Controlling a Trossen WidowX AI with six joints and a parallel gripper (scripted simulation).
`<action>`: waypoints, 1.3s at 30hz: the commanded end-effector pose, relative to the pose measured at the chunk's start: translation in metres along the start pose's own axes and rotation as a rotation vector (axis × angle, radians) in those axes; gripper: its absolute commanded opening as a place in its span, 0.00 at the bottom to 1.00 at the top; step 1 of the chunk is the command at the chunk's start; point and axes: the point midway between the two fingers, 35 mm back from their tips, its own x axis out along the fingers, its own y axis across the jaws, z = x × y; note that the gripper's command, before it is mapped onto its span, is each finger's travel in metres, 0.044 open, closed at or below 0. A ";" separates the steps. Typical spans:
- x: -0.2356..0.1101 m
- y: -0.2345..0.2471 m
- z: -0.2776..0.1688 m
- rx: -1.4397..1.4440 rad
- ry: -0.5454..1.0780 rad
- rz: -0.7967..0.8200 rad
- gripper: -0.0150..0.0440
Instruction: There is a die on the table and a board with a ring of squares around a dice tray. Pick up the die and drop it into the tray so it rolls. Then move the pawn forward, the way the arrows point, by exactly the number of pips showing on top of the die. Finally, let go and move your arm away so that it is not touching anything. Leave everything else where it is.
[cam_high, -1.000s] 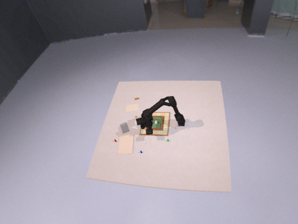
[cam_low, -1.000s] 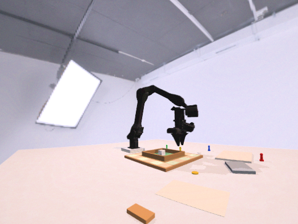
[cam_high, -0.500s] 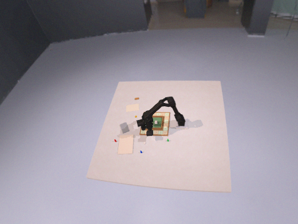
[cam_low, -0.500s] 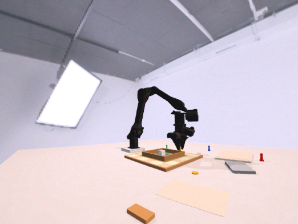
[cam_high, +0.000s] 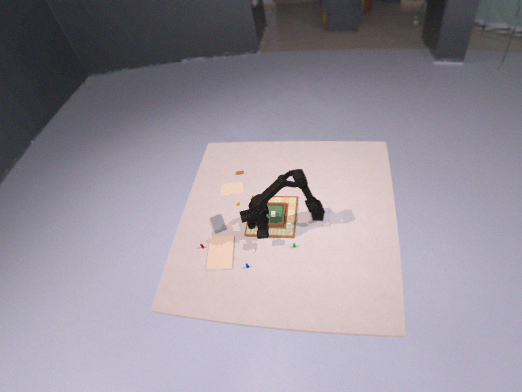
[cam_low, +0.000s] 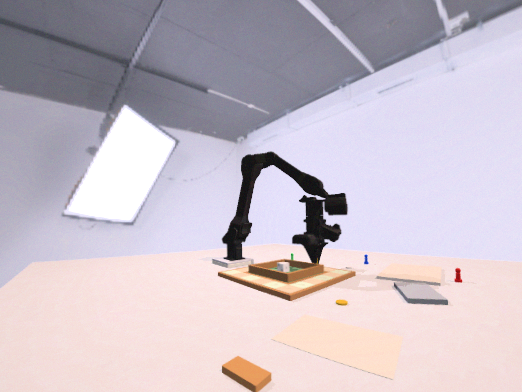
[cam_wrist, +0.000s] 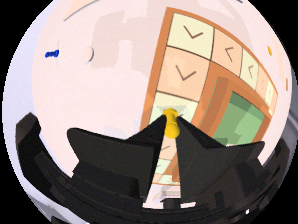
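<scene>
Only wrist shows pincer (cam_wrist: 168, 137) gripping pawn (cam_wrist: 170, 121).

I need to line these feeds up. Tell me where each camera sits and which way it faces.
Top: high above, looking down at the table; whole arm shows over the board.
Exterior: low at table height, side-on; whole arm, gripper down at the board's edge.
Wrist: on the gripper, facing down; both fingers shut on the yellow pawn.
Shared: top and exterior both show the die in the tray.
</scene>
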 end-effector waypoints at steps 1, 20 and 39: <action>0.000 0.000 0.000 0.001 -0.001 -0.001 0.28; -0.079 0.002 0.005 0.001 -0.002 -0.001 0.25; -0.121 -0.003 -0.019 0.001 0.000 -0.001 0.25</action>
